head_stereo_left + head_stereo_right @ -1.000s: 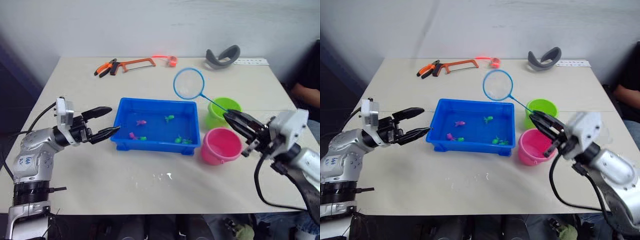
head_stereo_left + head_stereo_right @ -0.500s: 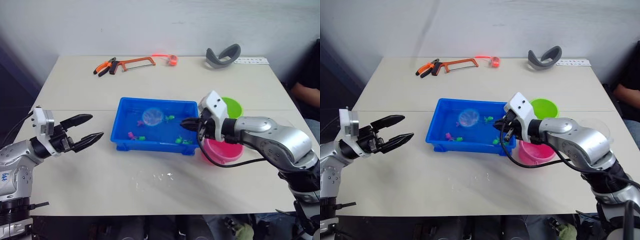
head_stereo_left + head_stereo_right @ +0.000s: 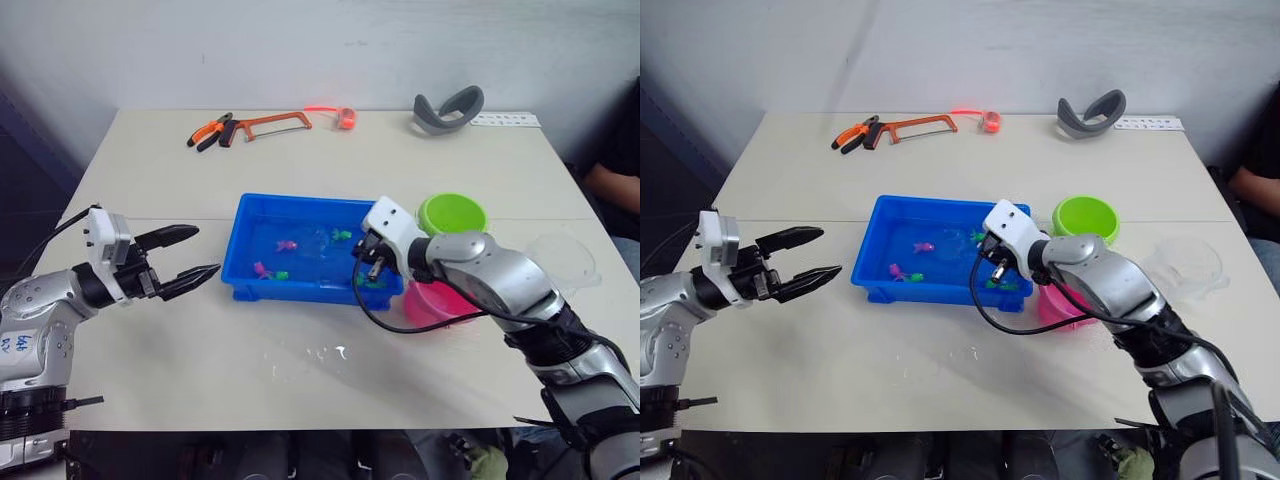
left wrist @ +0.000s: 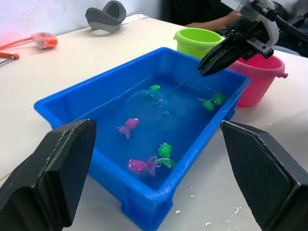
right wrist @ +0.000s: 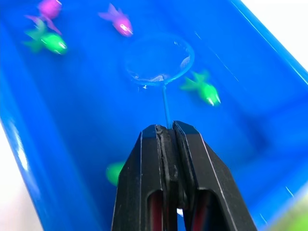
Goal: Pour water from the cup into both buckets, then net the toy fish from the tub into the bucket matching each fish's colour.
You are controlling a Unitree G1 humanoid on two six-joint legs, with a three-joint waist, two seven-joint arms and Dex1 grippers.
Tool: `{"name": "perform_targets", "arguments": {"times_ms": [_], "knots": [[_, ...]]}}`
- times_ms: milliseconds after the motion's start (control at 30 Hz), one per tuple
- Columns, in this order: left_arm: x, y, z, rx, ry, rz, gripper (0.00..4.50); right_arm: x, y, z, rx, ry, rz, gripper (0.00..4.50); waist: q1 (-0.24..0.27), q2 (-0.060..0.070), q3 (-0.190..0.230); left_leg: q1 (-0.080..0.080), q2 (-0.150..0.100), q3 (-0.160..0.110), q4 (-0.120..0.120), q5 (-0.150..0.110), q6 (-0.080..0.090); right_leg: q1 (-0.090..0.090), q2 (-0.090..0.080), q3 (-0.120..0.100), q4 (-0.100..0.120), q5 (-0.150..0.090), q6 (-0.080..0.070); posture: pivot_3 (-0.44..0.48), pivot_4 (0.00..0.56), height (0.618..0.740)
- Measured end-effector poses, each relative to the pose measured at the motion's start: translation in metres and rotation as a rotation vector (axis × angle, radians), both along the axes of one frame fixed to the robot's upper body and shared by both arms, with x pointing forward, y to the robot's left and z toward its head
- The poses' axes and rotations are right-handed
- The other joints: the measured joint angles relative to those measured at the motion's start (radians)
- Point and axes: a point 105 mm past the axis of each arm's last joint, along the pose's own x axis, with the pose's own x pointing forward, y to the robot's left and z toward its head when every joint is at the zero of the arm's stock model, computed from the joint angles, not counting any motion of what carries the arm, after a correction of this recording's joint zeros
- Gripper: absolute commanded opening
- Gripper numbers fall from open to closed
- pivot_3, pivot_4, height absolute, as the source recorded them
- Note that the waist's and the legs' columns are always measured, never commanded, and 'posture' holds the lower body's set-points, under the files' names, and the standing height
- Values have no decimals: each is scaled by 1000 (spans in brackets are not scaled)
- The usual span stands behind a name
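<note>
The right gripper (image 5: pixel 167 129) is clenched on the thin handle of the net (image 5: pixel 159 61), whose hoop is lowered into the tub (image 3: pixel 245 280) between a pink fish (image 5: pixel 119 21) and a green fish (image 5: pixel 204 89). The left gripper (image 3: pixel 195 256) hovers with its fingers spread, just beside the tub's left wall. The green bucket (image 3: pixel 452 213) and pink bucket (image 3: pixel 440 305) stand right of the tub, with the clear cup (image 3: pixel 565 262) further right.

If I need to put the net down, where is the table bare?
Bare table runs along the near edge, in front of the tub, and between tub and hacksaw. It is crowded to the right of the tub: pink bucket, green bucket, clear cup.
</note>
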Motion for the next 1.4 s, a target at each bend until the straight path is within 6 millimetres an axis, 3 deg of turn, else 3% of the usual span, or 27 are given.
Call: {"name": "perform_targets", "arguments": {"times_ms": [133,333,500,700,1067,1267,1400], "knots": [[2,0,-1,2,-1,-1,4486,-2,8,5,81,46,20,0,1,0,0,-1,0,0,0,0,0,-1,0,-3,1,0,0,0,150,740],[5,0,0,3,-6,-2,4486,-8,-1,17,229,107,18,0,4,0,0,-1,-1,0,0,1,1,0,0,-4,1,0,0,0,150,740],[8,-3,-1,1,-12,-22,4486,-17,-22,24,304,140,-12,0,3,0,0,-1,-1,0,0,1,1,0,0,-4,1,0,0,0,150,740],[13,-15,3,-9,-32,-69,4486,-28,-42,48,351,22,-8,0,4,0,0,-1,-1,1,0,1,1,0,0,-4,1,0,0,0,150,740],[26,-71,15,-32,-70,-299,4486,-77,-113,56,330,-48,-159,0,27,-1,0,0,-2,2,0,2,3,1,4,-3,0,1,2,0,150,740],[23,-105,10,-46,-35,-458,4486,-117,-142,61,351,-92,-213,0,33,-1,0,0,-3,2,0,3,3,2,5,-2,0,1,3,0,150,740],[20,-133,12,-49,-34,-577,4486,-148,-167,48,273,-98,-306,0,40,-1,0,0,-3,2,0,3,4,3,5,0,-1,2,4,0,150,740]]}}
